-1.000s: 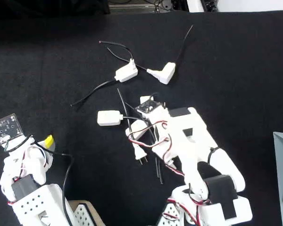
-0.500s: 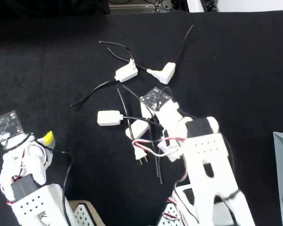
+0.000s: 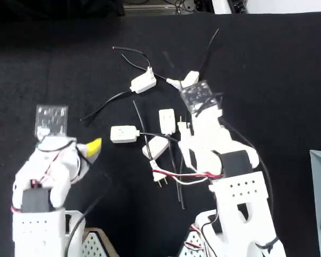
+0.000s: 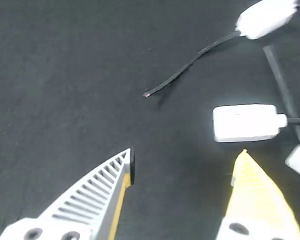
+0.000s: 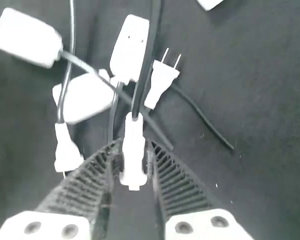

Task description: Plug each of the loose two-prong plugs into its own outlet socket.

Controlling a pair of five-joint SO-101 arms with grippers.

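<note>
My right gripper [image 5: 133, 159] clenches a plug [image 5: 133, 135] mid-desk; my left gripper [image 4: 185, 159] hangs spread wide. Next, I must aim the prongs into a socket [image 5: 130, 41].

On the matte black worktop [image 3: 53, 53] lie a white rectangular plastic outlet socket [image 4: 245, 123] and a white two-prong plug [image 5: 161, 80] with silvery prongs, among black cords [image 4: 190, 62]. The left gripper [image 4: 187, 152] has one yellow jaw and one white ribbed one. The right gripper [image 5: 133, 150] has dark ribbed jaws that clasp a slim white plug [image 5: 133, 170].
</note>
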